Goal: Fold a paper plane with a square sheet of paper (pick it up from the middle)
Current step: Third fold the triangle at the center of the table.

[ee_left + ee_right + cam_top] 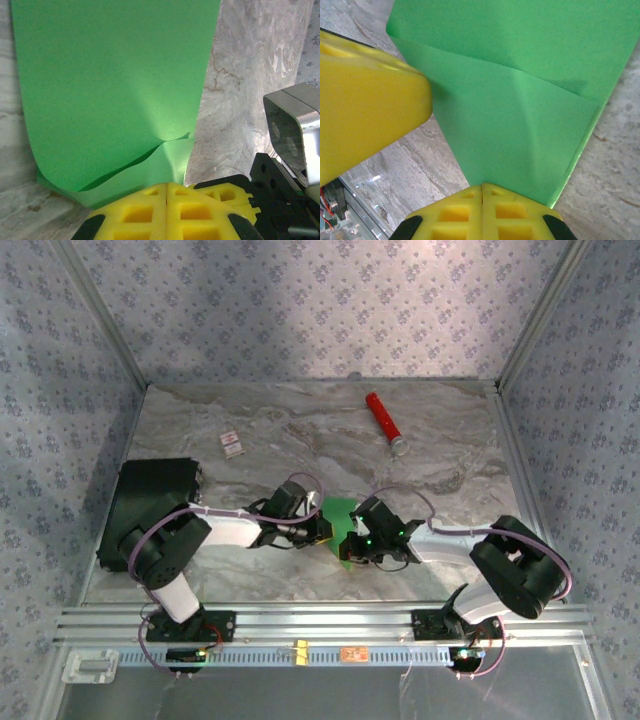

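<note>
Paper (pixel 340 512) clamped by left claw (pixel 166 186) and right claw (pixel 482 187), outside box (pixel 150 502).

This looks like a robotics lab test cell. A grey marble-patterned tabletop (pixel 300 425) is boxed in by silver metal frame posts (pixel 100 312) and pale floral-print wall panels (pixel 320 300). A white-and-black left robot arm (pixel 172 562) and a matching right robot arm (pixel 510 575) are bolted to a slotted aluminium rail (pixel 320 622) along the bottom of the frame.

square sheet of paper (pixel 340 521), bright green, plain, unmarked, folded over on itself in layers, one slanting crease, close to the near edge of the counter (pixel 300 430), about midway along it
</note>
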`<action>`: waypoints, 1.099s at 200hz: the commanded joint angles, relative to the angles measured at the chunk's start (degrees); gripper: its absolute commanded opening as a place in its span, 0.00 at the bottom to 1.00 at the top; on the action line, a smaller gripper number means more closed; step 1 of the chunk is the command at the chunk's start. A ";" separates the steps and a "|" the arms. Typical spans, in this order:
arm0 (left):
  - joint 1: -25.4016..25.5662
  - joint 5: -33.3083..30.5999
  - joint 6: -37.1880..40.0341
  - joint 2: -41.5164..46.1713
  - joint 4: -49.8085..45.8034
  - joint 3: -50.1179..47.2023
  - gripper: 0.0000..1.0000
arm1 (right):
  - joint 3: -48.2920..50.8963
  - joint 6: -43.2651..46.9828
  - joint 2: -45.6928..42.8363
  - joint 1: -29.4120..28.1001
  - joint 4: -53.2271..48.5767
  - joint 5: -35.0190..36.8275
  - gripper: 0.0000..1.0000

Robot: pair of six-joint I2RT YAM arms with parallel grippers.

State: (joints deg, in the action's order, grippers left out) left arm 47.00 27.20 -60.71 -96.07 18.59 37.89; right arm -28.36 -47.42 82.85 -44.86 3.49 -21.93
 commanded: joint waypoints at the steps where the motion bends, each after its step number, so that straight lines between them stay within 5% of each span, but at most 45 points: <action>1: 1.11 0.55 -0.67 0.36 1.34 -1.29 0.03 | 2.41 -0.83 1.28 0.56 -5.63 4.14 0.03; 55: 1.53 -2.46 -1.69 -3.56 2.26 -2.24 0.02 | 2.78 -0.10 1.57 0.81 -6.16 4.00 0.03; 220: -11.73 -2.06 5.58 -4.38 -8.57 1.89 0.01 | 1.93 3.71 1.37 1.93 -8.95 3.57 0.02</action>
State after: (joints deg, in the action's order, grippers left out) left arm 37.58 30.00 -57.63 -99.55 15.73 38.72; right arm -28.01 -45.98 82.85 -44.14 3.84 -22.28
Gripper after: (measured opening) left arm 0.039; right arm 0.053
